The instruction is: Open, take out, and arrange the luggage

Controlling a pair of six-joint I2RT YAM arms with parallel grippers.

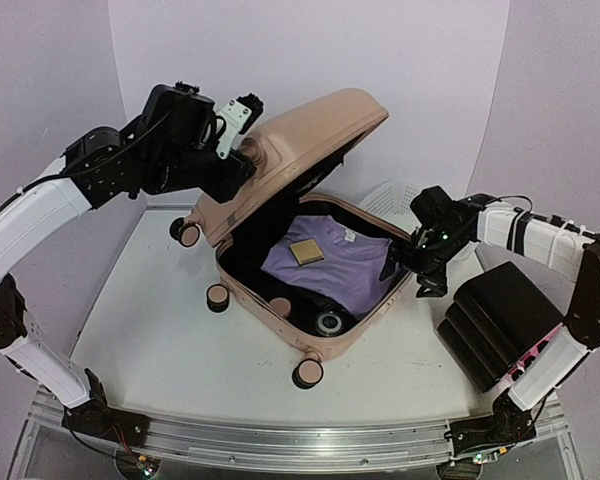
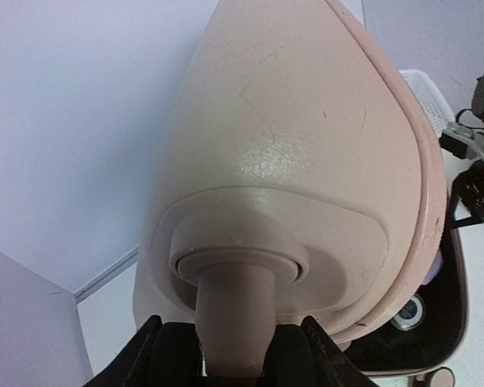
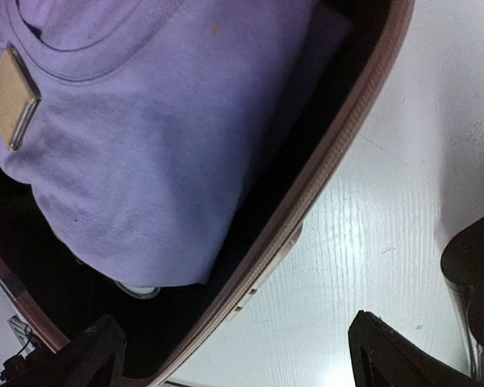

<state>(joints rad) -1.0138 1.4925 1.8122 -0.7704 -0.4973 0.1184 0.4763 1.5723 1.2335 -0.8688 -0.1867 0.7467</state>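
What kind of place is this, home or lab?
Most likely a lab data-collection cell: plain lilac backdrop panels enclose a white table, the left arm and right arm are bolted to an aluminium rail at its near edge, and the pink luggage looks staged.

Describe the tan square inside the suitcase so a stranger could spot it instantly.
Find the big pink suitcase, its lid raised. A folded purple shirt lies inside. The tan square rests on it beside the collar, the only flat, pale, sharp-cornered thing there.

The suitcase (image 1: pixel 310 130) and the right arm hide part of the basket (image 1: pixel 388 197) from you. The round thing (image 1: pixel 330 322) beside the shirt (image 1: pixel 340 265) is too small to name.
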